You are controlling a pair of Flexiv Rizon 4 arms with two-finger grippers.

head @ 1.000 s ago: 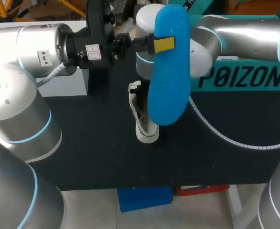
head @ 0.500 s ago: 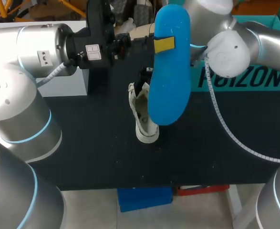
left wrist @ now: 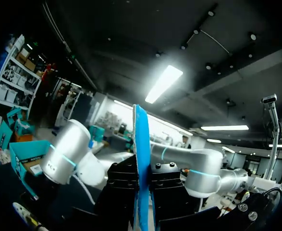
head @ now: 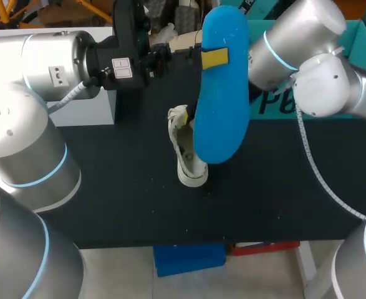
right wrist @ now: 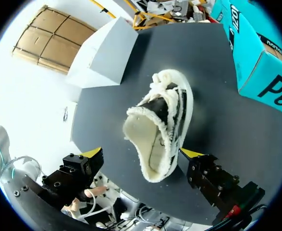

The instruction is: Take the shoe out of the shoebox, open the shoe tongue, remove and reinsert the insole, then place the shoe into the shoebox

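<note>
Your left claw (head: 215, 57) is pinching the blue insole (head: 220, 106) near its upper end, holding it upright and high over the worktop (head: 108, 193); in the left wrist view the insole (left wrist: 141, 159) shows edge-on, with a finger pressed against each face. The shoe (head: 186, 152) lies on the worktop beneath it, outside the teal shoebox (head: 363, 31) at the far right; with the insole out, putting it back looks to be the step in hand.

Your right claw (right wrist: 143, 153) is spread wide above the shoe (right wrist: 165, 110); the fleecy-lined opening faces up toward it, and one end of the shoe lies between the two yellow tips; I cannot tell whether they touch it, and they do not look closed on it.

To do this well, steady the shoe first; close the right claw across its sides, or hold the tongue back so the mouth gapes; an unheld shoe would probably skid on the worktop once the insole pushes in. Then tilt the insole so its free lower end points toward the toe; feed that end in under the tongue and slide it forward along the bottom; it looks thin and bendy, so expect it to buckle if you drive it straight down. Release only once the rear end sits flat inside.
</note>
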